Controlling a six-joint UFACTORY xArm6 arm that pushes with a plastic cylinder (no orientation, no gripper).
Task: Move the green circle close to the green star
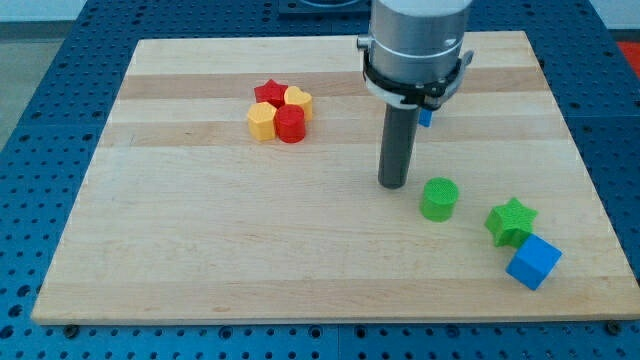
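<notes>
The wooden board (300,250) fills most of the view, a pale plank top resting on a blue perforated table (40,60). Over its upper-right part hangs the arm's grey cylindrical head, and from it a dark rod drops straight down to my tip (394,186), which rests on the wood right of the board's centre. There is no gripper here to spread or press together; the rod just pushes.

Next in size are the blocks toward the board's lower-right corner. The blue cube (533,262) lies nearest that corner, touching or just about touching the green star (511,221) above and to its left. The green circle (439,198) stands near the star on its left, a small gap of bare wood between them. My tip sits just beside the circle, at its upper left, apparently not quite touching.

Near the board's top edge, left of centre, a tight cluster holds a red star (269,93), a yellow heart (297,98), a yellow block (262,122) and a red cylinder (291,124). A small blue piece (426,117) peeks out behind the rod; its shape is hidden.

The step in hand looks like the closing push. The next move calls for a short slide toward the lower right, kept gentle so the star is not knocked into the cube.
</notes>
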